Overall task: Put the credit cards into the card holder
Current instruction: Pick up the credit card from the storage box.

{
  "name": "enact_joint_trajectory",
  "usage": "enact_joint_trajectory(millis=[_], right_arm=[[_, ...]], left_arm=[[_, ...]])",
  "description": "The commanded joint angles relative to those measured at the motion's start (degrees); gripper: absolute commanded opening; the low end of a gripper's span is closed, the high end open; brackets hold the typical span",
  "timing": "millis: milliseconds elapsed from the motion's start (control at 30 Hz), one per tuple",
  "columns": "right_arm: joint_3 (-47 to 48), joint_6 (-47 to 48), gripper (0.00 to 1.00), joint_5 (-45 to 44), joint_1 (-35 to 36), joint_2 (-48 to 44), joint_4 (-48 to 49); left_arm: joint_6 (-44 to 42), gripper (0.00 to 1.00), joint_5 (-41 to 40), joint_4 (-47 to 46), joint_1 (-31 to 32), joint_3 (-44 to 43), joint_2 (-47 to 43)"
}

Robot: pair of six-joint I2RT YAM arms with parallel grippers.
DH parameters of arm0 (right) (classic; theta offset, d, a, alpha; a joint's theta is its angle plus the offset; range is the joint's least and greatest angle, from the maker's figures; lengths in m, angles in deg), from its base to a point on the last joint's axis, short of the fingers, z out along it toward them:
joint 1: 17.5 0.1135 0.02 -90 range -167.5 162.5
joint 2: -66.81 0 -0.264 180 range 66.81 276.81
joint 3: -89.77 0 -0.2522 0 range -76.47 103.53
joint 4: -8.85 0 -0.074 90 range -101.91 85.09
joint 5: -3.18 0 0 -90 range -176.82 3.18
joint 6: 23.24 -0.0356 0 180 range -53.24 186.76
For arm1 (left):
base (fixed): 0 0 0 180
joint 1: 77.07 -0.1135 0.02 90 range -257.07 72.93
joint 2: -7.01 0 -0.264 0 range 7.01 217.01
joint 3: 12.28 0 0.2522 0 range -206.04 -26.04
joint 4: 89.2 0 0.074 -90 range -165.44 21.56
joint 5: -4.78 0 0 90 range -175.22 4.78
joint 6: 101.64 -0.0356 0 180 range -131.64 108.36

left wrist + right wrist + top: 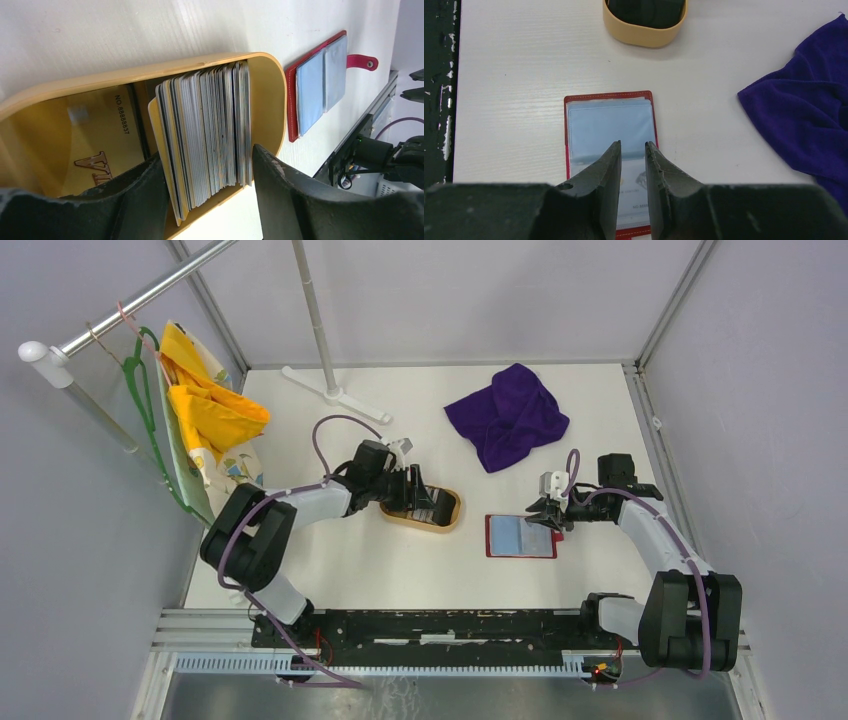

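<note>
A thick stack of credit cards [210, 130] stands on edge in an oval tan tray [125, 80], and a gold card [95, 135] lies flat beside it. My left gripper [207, 167] is open, its fingers [280, 190] straddling the stack, the right one a hair off the cards. In the top view it hovers over the tray [447, 515]. The card holder [606, 117] lies open on the table, red with pale blue sleeves, one card [634, 190] showing in a sleeve. My right gripper [633, 144] hangs over the holder's far edge, narrowly open and empty.
A purple cloth [508, 415] lies at the back right, close to the right arm. A rack with a yellow garment [210, 405] stands at the left, its pole base [335, 390] behind the tray. The holder's snap tab [362, 61] sticks out sideways.
</note>
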Motion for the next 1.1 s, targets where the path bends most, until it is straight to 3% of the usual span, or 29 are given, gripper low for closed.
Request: enact_joint_trajectory(millis=[0, 567, 1067], right_arm=[[0.1, 1.2, 0.3, 2.5, 0.2, -1.3, -0.1], [0.1, 1.2, 0.29, 2.6, 0.2, -1.4, -0.1], [0.0, 1.2, 0.29, 2.6, 0.2, -1.3, -0.1]], left_arm=[[3.2, 0.63, 4.5, -4.3, -1.1, 0.6, -3.1], [1.4, 0.54, 2.9, -1.2, -4.1, 2.0, -6.2], [-0.6, 0.26, -4.3, 2.4, -4.5, 1.9, -6.1]])
